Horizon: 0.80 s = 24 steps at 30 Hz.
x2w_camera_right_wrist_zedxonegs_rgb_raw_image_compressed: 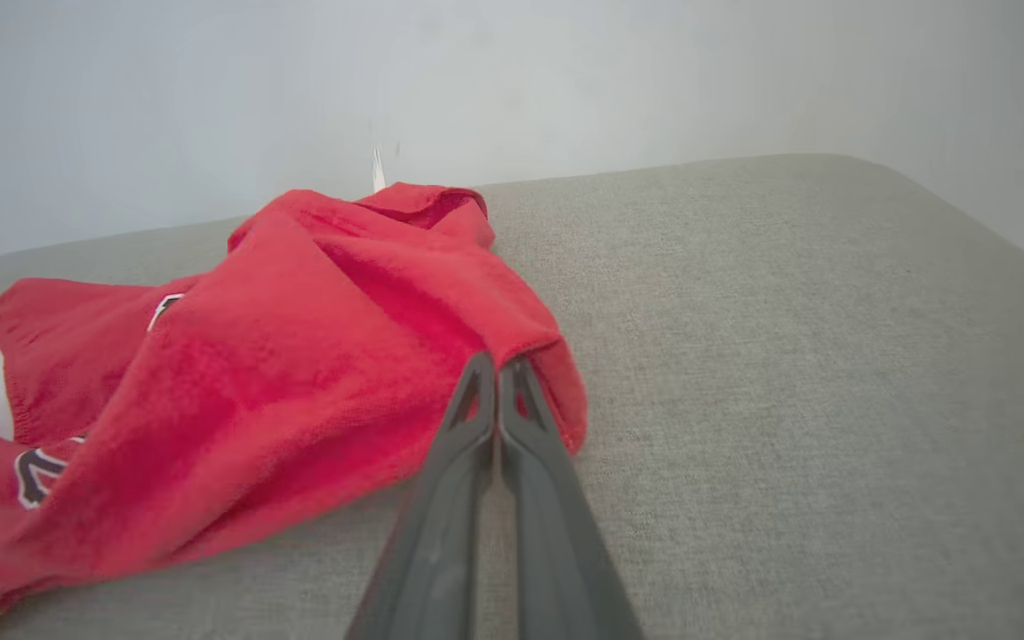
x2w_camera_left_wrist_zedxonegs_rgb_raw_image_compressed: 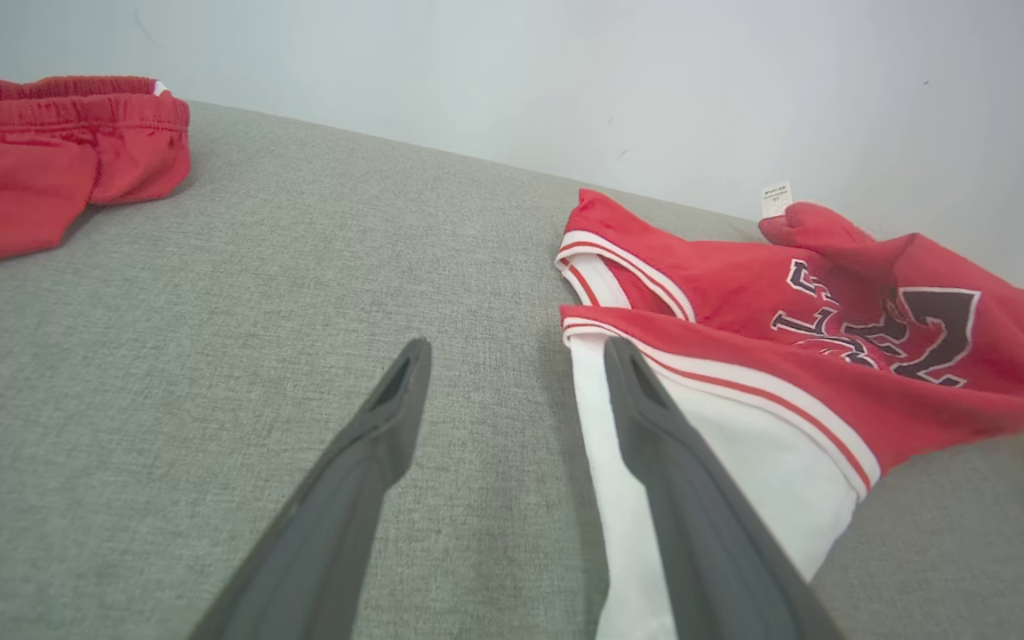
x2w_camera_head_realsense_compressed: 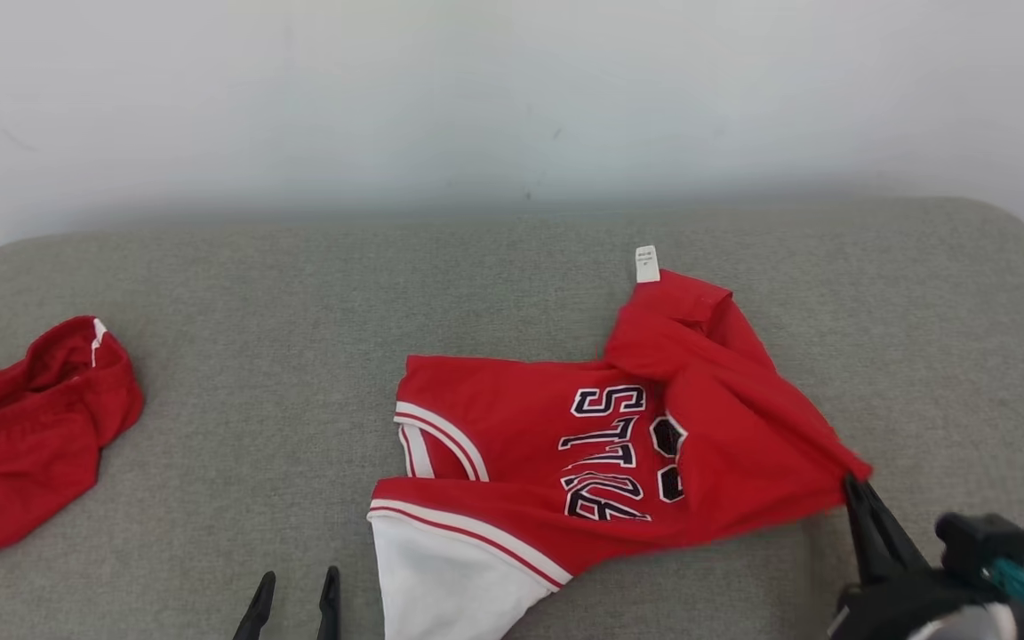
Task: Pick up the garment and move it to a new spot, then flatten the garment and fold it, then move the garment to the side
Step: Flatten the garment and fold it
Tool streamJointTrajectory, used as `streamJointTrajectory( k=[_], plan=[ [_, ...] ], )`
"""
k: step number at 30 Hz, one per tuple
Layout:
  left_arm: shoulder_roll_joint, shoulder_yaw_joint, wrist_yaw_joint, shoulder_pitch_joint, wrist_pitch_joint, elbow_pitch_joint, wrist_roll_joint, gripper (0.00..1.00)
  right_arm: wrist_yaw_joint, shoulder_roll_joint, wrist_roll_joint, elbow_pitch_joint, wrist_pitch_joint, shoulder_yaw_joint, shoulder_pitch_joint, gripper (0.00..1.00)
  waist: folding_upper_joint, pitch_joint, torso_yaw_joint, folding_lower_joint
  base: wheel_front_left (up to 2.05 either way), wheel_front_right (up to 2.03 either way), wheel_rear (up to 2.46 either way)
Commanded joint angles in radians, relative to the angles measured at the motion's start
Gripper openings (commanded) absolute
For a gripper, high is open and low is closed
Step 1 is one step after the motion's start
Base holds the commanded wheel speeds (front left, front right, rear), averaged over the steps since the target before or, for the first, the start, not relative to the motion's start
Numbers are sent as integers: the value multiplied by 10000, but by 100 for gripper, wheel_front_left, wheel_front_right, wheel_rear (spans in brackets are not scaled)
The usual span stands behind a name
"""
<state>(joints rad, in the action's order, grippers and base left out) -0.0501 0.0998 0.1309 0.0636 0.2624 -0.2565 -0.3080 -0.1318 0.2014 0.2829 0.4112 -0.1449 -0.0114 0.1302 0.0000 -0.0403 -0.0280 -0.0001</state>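
Two red garments on the grey upholstered surface (x2w_camera_head_realsense_compressed: 299,293), well apart: jersey (x2w_camera_head_realsense_compressed: 512,427) right of centre, partly spread, lettering face up, right portion bunched and folded over; red shorts (x2w_camera_head_realsense_compressed: 23,436) crumpled at the far left edge. White portion of jersey exposed at near-left corner; white care label (x2w_camera_head_realsense_compressed: 646,264) sticking out at far end. Pale wall (x2w_camera_head_realsense_compressed: 512,89) directly behind. Right hand (x2w_camera_right_wrist_zedxonegs_rgb_raw_image_compressed: 496,363): fingers pressed together, clamped on red hem at jersey's right corner, cloth drawn toward it and raised off the upholstery there. Left hand (x2w_camera_left_wrist_zedxonegs_rgb_raw_image_compressed: 516,348): fingers apart, holding nothing, low over bare upholstery just beside jersey's white corner; one finger overlapping white portion in left wrist view, contact not determinable. Bare grey fabric between left hand and shorts. Head view: both garments and both hands together. Left wrist view: elastic waistband of shorts and striped armhole trim, close up. Right wrist view: pinch point on hem in detail, lettering mostly hidden behind folded-over cloth.
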Motion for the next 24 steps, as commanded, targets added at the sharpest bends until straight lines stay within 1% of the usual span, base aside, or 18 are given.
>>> streamJointTrajectory(
  k=[1,5,6,9,10,12,21,22,24],
  plan=[
    [-3,-11,-7,44,22,-14,-30,100,24,-149,-231,-620,330,315,-530,0,0,0,-89,1,0,0,0],
    [-1,-34,-7,-65,22,45,-6,100,24,-647,-784,-2664,1377,1235,-1800,0,0,-117,-132,1,0,0,0],
    [-1,-41,-7,-89,22,42,4,100,24,-814,-753,-3032,1640,1373,-2082,0,0,-141,-136,1,0,0,0],
    [-1,-43,-6,-136,22,-22,-3,100,24,-1017,-792,-3653,2379,1556,-2684,0,0,-170,-114,1,0,0,0],
    [-1,-42,-6,-143,22,-43,-22,100,24,-1057,-840,-3805,2492,1617,-2776,20,0,-170,-101,1,0,0,0],
    [-1,-25,-6,-157,22,-65,-59,100,24,-1143,-973,-4001,2673,1677,-2974,100,0,-172,-62,1,0,0,0],
    [0,-102,-6,-120,22,-92,-91,100,24,-1087,-1268,-5103,2561,2060,-2980,100,0,-115,66,1,0,0,0],
    [0,-121,-6,-107,22,-91,-83,100,24,-1099,-1198,-5151,2534,2092,-2917,100,0,-111,64,1,0,0,0],
    [-1,-161,-6,-88,22,-76,-72,100,24,-903,-1286,-5039,2607,2020,-2781,100,0,-118,55,1,0,0,0]
  ],
)
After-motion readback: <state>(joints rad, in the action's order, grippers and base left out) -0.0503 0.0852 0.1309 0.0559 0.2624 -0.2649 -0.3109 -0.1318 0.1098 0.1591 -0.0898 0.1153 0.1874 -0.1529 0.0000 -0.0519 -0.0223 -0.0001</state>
